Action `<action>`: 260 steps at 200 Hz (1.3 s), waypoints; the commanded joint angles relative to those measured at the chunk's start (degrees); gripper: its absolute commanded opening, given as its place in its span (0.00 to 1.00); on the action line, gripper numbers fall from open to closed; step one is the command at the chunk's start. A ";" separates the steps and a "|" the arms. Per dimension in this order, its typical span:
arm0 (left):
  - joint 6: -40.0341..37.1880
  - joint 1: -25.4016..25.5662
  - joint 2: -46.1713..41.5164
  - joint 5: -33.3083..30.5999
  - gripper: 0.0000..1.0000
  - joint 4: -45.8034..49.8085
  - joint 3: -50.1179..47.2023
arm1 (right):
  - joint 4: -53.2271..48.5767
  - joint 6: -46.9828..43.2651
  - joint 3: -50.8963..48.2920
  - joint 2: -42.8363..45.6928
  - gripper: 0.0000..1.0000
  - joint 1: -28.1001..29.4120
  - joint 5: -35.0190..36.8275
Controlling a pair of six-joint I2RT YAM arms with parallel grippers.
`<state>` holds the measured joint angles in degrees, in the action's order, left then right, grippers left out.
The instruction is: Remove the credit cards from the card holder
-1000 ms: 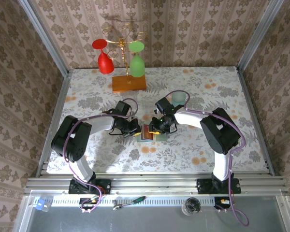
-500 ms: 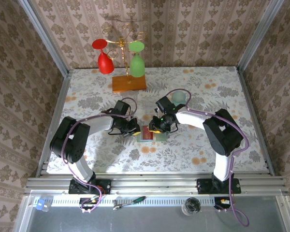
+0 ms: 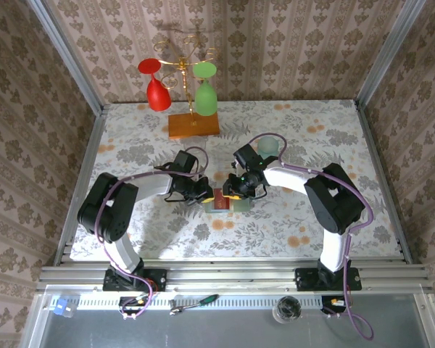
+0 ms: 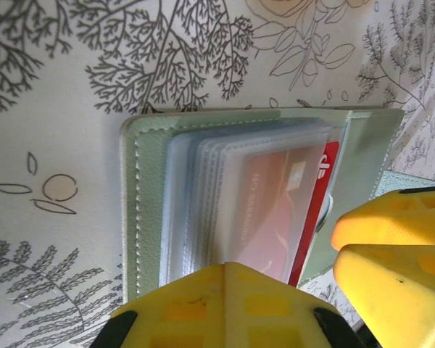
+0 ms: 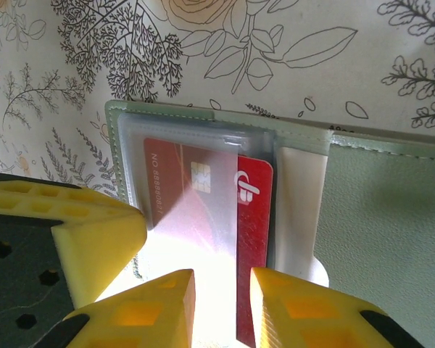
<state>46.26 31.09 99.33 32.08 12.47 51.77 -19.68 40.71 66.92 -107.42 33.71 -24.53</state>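
I see the pale green bifold card holder (image 5: 377, 217) lying open on the floral worktop (image 3: 312, 130). My left tool (image 4: 225, 275) is closed, resting on its edge. My right tool (image 5: 221, 279) is slightly parted at the protruding end of the red credit card (image 5: 254, 210); I cannot tell whether it grips.

Left arm (image 3: 141, 185), right arm (image 3: 291, 176): white links, black joints, purple cables (image 3: 265, 136); yellow gripper fingers (image 5: 304, 308).
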 commanded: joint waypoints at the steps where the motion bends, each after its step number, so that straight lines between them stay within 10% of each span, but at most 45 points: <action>1: -1.11 0.02 1.71 -1.11 0.00 3.61 0.80 | 0.42 0.10 1.29 -1.16 0.27 0.34 -1.95; 260: -1.35 -0.59 0.87 -1.70 0.00 3.40 -0.09 | -3.00 -2.12 2.35 -1.65 0.31 0.67 1.73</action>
<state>45.80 31.03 99.59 32.12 13.28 52.05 -19.77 39.83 68.55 -110.30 34.02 -25.15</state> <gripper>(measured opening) 0.050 0.305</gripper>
